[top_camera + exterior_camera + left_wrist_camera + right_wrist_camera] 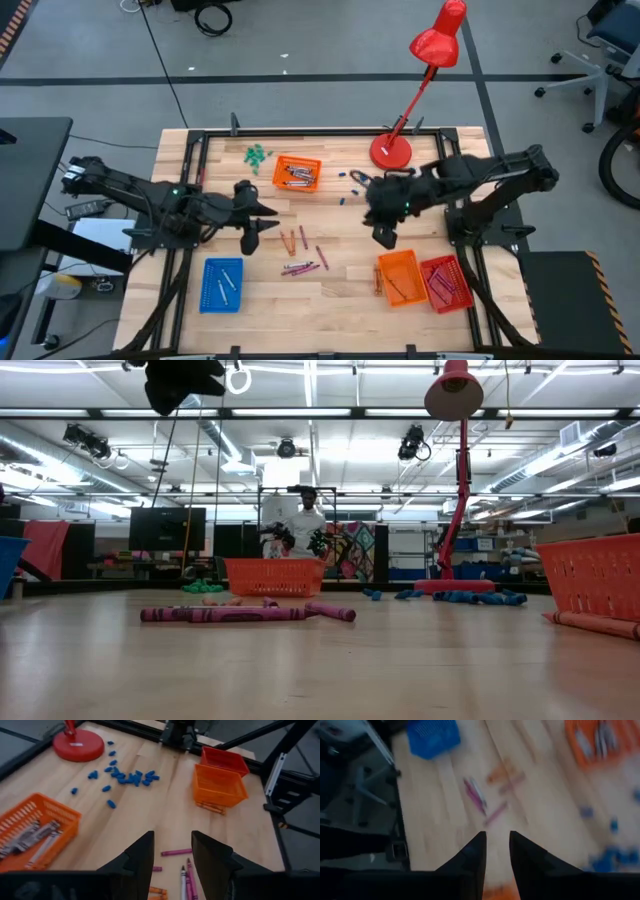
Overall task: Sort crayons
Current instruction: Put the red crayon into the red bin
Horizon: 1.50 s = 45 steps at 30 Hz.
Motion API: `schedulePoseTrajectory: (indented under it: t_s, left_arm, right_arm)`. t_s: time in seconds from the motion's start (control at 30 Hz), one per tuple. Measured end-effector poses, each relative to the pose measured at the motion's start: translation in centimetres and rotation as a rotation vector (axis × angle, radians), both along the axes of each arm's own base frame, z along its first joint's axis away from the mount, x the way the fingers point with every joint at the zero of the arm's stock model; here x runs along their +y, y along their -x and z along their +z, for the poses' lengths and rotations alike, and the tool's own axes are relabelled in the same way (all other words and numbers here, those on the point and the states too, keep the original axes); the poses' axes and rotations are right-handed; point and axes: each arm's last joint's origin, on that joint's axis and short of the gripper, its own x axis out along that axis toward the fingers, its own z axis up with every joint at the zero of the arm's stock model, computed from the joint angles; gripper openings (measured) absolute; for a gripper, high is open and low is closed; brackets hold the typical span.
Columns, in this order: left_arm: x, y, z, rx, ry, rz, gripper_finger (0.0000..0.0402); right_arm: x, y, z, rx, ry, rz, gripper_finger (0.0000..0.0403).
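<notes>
Left jaws (172,857) stand open and empty, magenta crayons (176,852) lying on the surface just beyond them; right jaws (497,852) hang parted, holding nothing.

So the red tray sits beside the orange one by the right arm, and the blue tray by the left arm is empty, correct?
Not quite: the high view shows the blue tray holds a few pale crayons. The red tray does sit beside the orange tray.

Pale, smooth wooden table (340,285); perforated plastic trays (297,172); glossy red lamp (425,70), apparently metal; crayons (300,267) in matt paper wrappers.
</notes>
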Motion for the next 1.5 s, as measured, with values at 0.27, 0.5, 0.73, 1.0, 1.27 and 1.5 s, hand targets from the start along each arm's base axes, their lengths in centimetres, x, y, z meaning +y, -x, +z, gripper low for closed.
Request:
schedulePoseTrajectory:
  t_s: [0.27, 0.5, 0.73, 1.0, 1.27, 1.5]
  left_arm:
    - [1.0, 0.9, 2.9, 0.054, -0.087, -0.006, 0.0142]
    - [1.2, 1.2, 2.8, 0.094, -0.047, 0.028, 0.0142]
    - [1.4, 2.5, 1.2, 0.287, 0.054, 0.096, 0.0142]
    - [1.4, 2.8, 0.9, 0.341, 0.099, 0.102, 0.0142]
    - [1.4, 2.8, 0.9, 0.343, 0.087, 0.094, 0.0142]
    - [1.4, 2.8, 0.9, 0.345, 0.068, 0.081, 0.0142]
  right_arm:
    - [-1.2, -3.3, 4.1, -0.358, 0.243, 0.183, 0.0089]
    - [-3.3, -5.3, 3.9, -0.41, 0.311, -0.044, 0.0089]
    - [-2.7, -11.7, -2.9, -0.242, 0.229, 0.081, 0.0089]
    - [0.0, -15.4, -8.0, -0.185, 0.192, 0.167, 0.0089]
    - [0.2, -15.5, -13.6, 0.16, 0.029, 0.028, 0.0102]
    - [1.1, -16.2, -18.0, 0.324, -0.051, -0.013, 0.0142]
